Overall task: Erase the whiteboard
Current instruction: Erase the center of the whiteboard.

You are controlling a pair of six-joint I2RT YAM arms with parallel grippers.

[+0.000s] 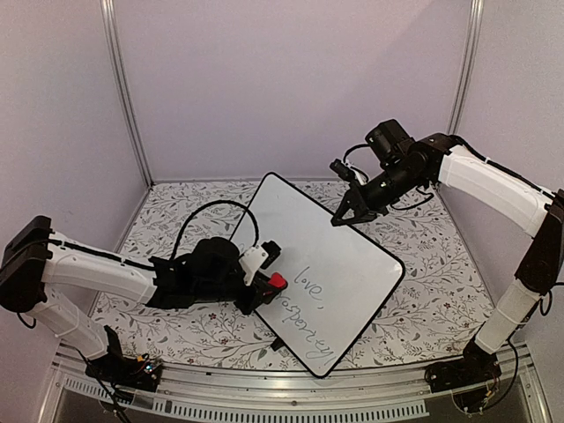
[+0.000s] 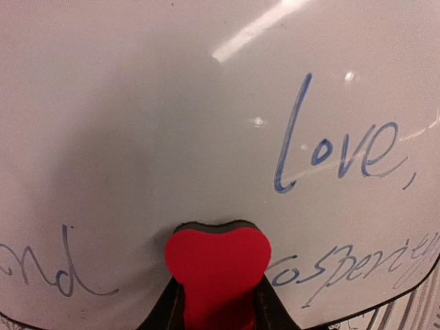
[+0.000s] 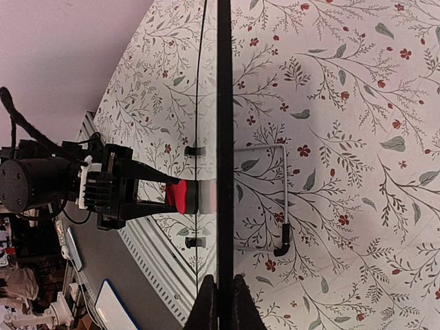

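Finds whiteboard point(image 1: 348, 256) mid-table on floral cloth point(image 1: 432, 256), skewed, one corner toward the arm bases, wire stand point(image 3: 283, 199) behind it. Grips red eraser point(image 2: 217, 265) in left gripper point(image 2: 217, 311), jaws closed tight on it, dark felt side pressed to the board face. Pinches the board's far rim in right gripper point(image 3: 223, 306), jaws clamped on the edge. Reads cursive "love," point(image 2: 337, 151) just beyond eraser, more script lower down on either side.

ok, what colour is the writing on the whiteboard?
Blue handwriting on the whiteboard; clearest in the left wrist view.
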